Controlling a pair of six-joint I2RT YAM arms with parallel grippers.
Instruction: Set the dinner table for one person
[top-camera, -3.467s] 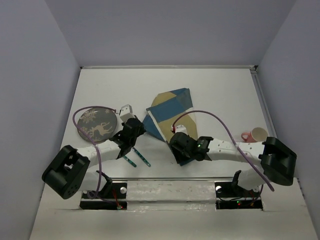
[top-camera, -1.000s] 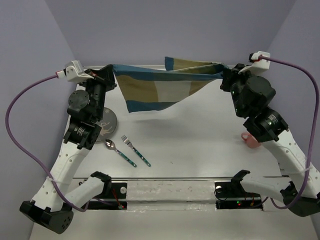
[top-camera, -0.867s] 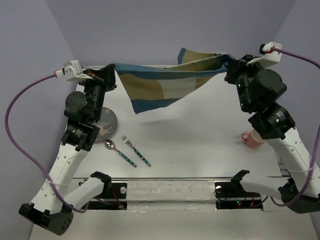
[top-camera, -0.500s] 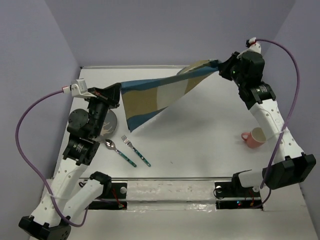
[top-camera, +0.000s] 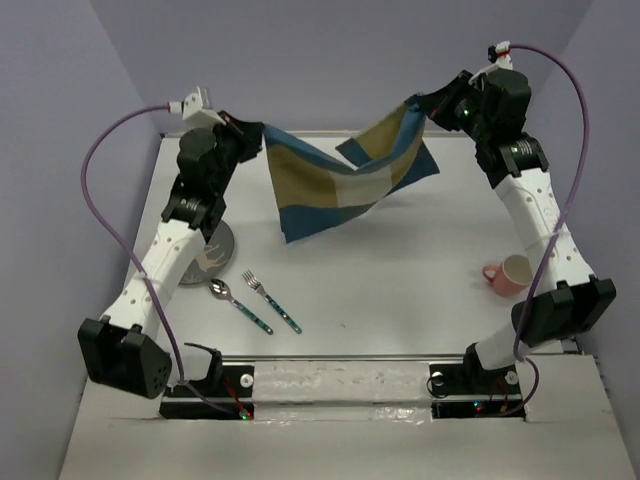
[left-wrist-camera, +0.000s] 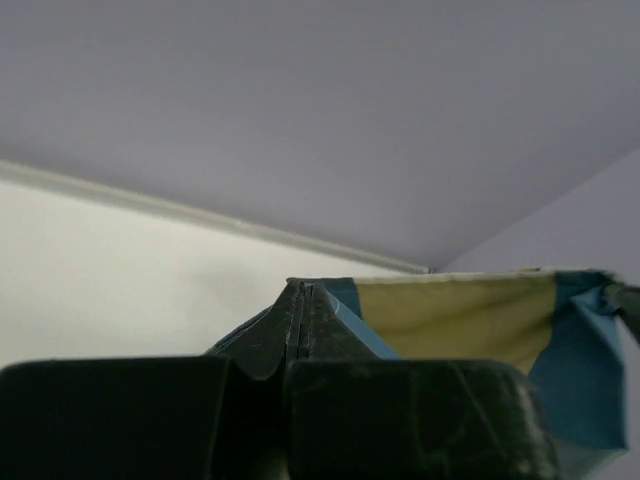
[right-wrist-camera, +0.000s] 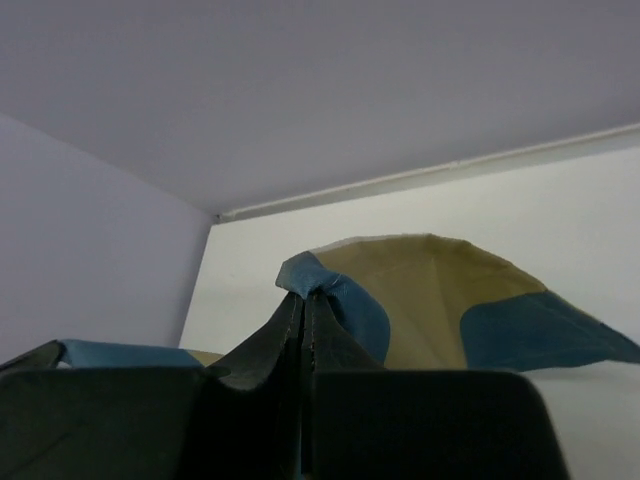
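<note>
The left gripper (top-camera: 255, 130) is pinched tight on 1 corner of the blue-and-tan checked placemat (top-camera: 340, 185), and the right gripper (top-camera: 428, 103) is clamped on another. In each wrist view the fingers meet with cloth nipped between them. The placemat hangs slack between the 2 arms, raised over the far half of the dinner table (top-camera: 400, 290); whether its lowest corner touches the top, I cannot tell.

To my eye little is done yet. The placemat is not laid, and the grey patterned plate (top-camera: 215, 252), spoon (top-camera: 222, 291), fork (top-camera: 270, 297) and pink cup (top-camera: 508, 272) sit apart, unarranged.

There is bare tabletop under and in front of the cloth. The cutlery lies near its left side, the cup sits by the right edge, and the walls stand close behind both grippers.
</note>
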